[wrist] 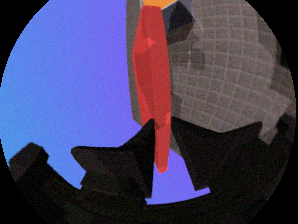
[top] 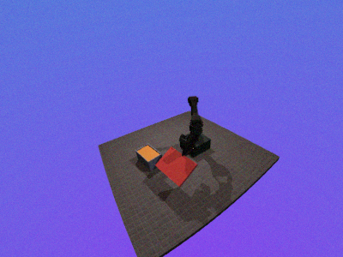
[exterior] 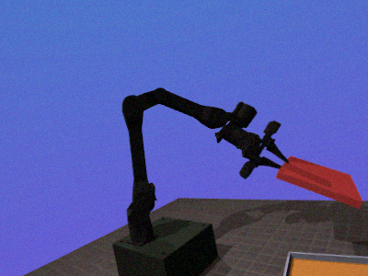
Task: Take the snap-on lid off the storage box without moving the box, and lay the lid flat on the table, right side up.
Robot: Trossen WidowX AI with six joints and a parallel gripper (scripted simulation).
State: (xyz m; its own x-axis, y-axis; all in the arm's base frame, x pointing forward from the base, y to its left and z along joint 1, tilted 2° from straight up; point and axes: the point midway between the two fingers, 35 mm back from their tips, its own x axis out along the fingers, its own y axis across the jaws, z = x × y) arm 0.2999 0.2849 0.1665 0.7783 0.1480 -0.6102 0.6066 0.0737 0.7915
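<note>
Top, lid: red lid point(top: 177, 168) point(exterior: 322, 181) point(wrist: 156, 75) off the box, held up in the air over the table point(top: 129, 206) point(exterior: 271, 239) point(wrist: 225, 60), beside the box w/ its near corner close to the box in this view; can't tell exact gap.
Top, box: storage box point(top: 147, 161) point(exterior: 287, 266) point(wrist: 179, 16) upright, open-topped; orange fill or contents point(top: 148, 152) point(exterior: 327, 269) point(wrist: 159, 2) seen inside, type unclear.
Ext, claw: gripper point(exterior: 284, 165) point(wrist: 161, 120) nearly closed, fingers apart only by the lid's edge, which they pinch at the end nearest the arm.
Ext, lid tilt: slopes down away from the claw, far end lowest, broad top face up. Prob. right side up, not certain.
Ext, box: only a corner in view; orange within the grey rim, nothing laid over it there.
Wrist, grip: lid edge-on btwn fingertips, long overhang past them; box beyond its far end.
Wrist, how-to: keep the squeeze firm, as an edge grip could let the lid pivot. Get it well clear of box wall 1st, then level the wrist, lower slow, let the far edge touch gently, settle flat, open & back straight out. Don't swing over the box; a knock would shift it.
</note>
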